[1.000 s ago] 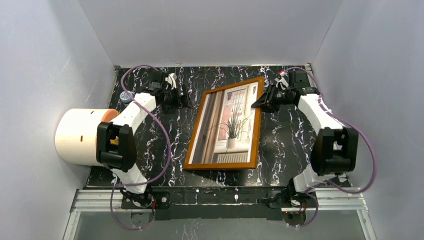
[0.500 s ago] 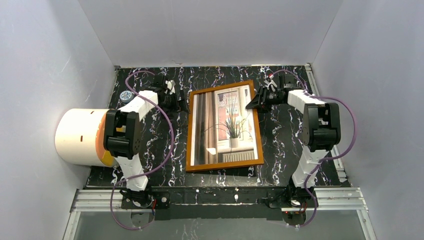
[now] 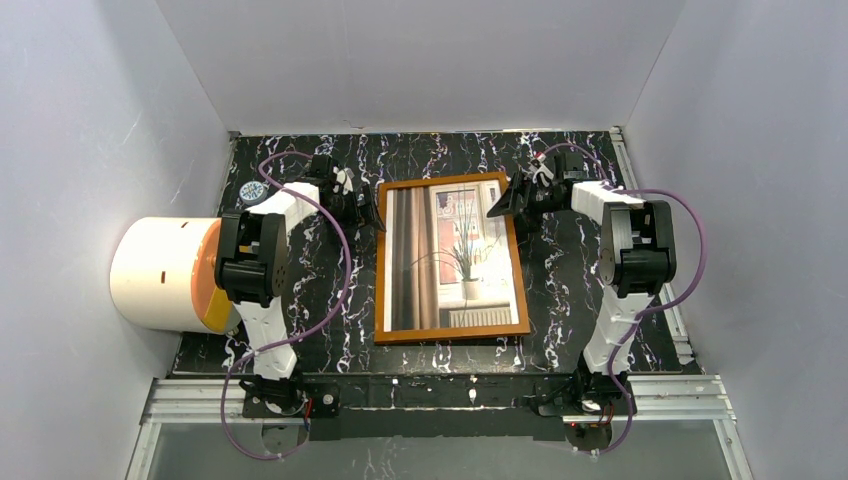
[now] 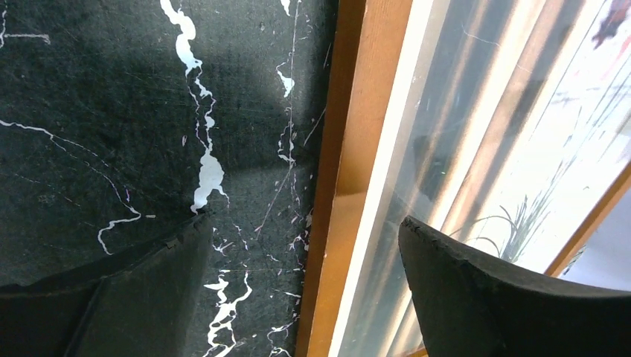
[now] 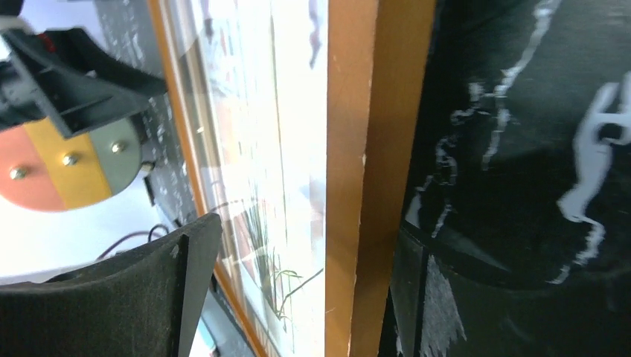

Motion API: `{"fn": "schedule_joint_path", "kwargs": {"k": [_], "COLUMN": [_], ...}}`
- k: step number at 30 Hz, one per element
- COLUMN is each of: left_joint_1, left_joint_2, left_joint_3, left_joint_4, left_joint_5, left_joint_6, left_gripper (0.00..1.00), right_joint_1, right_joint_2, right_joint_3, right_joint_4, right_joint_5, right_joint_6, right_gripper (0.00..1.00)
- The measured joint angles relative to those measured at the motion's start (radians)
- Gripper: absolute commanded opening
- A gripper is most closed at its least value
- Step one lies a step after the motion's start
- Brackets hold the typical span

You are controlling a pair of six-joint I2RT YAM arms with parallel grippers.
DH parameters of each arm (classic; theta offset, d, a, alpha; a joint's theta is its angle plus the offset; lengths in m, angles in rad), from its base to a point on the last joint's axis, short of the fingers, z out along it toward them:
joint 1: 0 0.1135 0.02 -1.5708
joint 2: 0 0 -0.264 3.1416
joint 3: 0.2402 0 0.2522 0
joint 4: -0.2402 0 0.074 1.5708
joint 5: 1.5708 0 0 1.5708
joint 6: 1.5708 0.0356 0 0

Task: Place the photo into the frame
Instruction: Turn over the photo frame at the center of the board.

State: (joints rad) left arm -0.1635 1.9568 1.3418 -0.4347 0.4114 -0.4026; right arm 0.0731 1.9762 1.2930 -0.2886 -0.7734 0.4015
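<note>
Orange-brown wood, the frame [image 3: 448, 335] has its right side still raised off the tabletop [image 3: 555, 300] from above, with the photo [image 3: 450, 250] showing inside it. The left wrist view shows the left gripper [image 4: 305, 223] spread astride one rail; uneven closing could skew the frame. In its own view the right gripper [image 5: 309, 230] likewise gapes, its outer finger nearly lost against the dark tabletop.

No words or numbers can be read in any view. A small round blue-and-white thing [image 3: 252, 192] is seen at the far left of the worktop [image 3: 560, 290], but its marks are too small to be made out. No letters can be made out on the frame [image 3: 450, 335] or in the photo [image 3: 450, 255].
</note>
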Motion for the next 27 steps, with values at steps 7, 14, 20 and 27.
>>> {"fn": "schedule_joint_path", "kwargs": {"k": [7,14,20,27], "left_joint_1": [-0.003,-0.003,-0.002,-0.002], "left_joint_2": [-0.008,-0.043,-0.149,-0.432], "left_joint_3": [0.000,-0.001,-0.007,-0.029], "left_joint_4": [-0.002,-0.047,-0.084,-0.092], "left_joint_5": [-0.053,-0.148,-0.203,-0.240], "left_joint_6": [0.002,0.025,0.025,-0.014], "left_gripper": [0.93,0.93,0.94,0.98], "right_joint_1": [-0.016,-0.028,-0.027,-0.027], "right_joint_2": [-0.007,-0.048,-0.166,-0.526], "right_joint_3": [-0.006,-0.019,-0.031,-0.060], "right_joint_4": [-0.029,-0.085,-0.154,-0.212], "right_joint_5": [0.220,0.375,0.514,0.714], "right_joint_6": [0.038,0.072,0.114,0.176], "right_gripper": [0.90,0.90,0.90,0.90]}}
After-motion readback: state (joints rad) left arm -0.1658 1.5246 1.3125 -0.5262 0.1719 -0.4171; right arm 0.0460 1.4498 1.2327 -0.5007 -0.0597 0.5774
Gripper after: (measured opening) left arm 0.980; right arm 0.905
